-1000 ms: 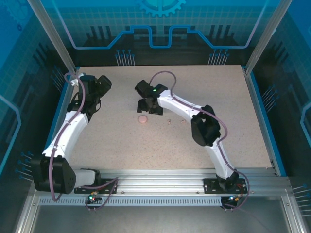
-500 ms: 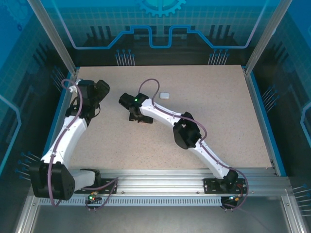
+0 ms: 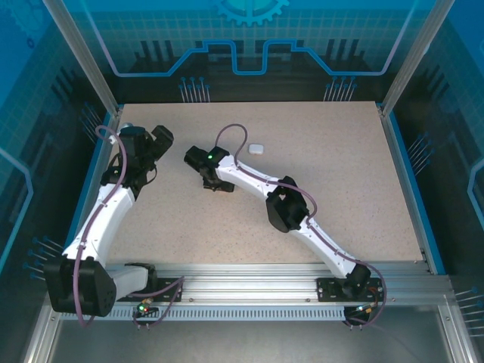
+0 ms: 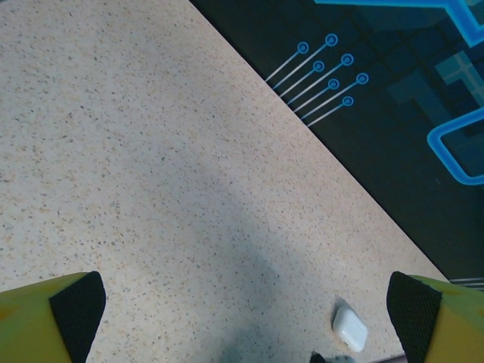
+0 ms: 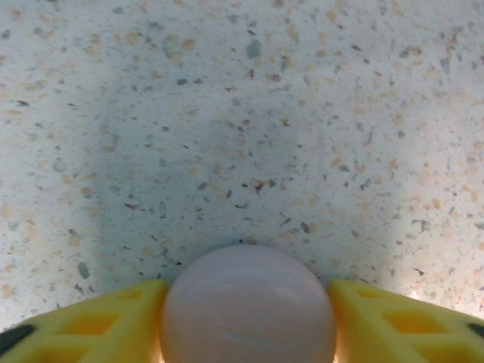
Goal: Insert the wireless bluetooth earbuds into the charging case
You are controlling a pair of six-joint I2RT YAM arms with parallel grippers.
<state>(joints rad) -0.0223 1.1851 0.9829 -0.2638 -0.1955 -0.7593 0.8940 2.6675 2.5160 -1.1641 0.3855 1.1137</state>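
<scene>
A pale pink, rounded charging case (image 5: 246, 291) sits between the yellow fingers (image 5: 91, 325) of my right gripper (image 5: 246, 318), which press on both of its sides just above the speckled table. From above, that gripper (image 3: 217, 184) is left of the table's middle and covers the case. A white charging case (image 3: 256, 149) lies shut on the table behind the right arm, and it also appears low in the left wrist view (image 4: 349, 327). My left gripper (image 3: 159, 138) hovers at the far left, its fingertips (image 4: 76, 310) wide apart with nothing between them. The earbuds are out of view.
The table's back edge (image 4: 318, 136) runs diagonally through the left wrist view, with a dark blue-patterned wall beyond it. The right arm (image 3: 287, 208) stretches diagonally across the table's middle. Blue rails (image 3: 408, 174) border the table's sides.
My right arm swung left from the table's middle, uncovering the white case behind it. Its jaws narrowed onto the pink case. The left arm barely shifted.
</scene>
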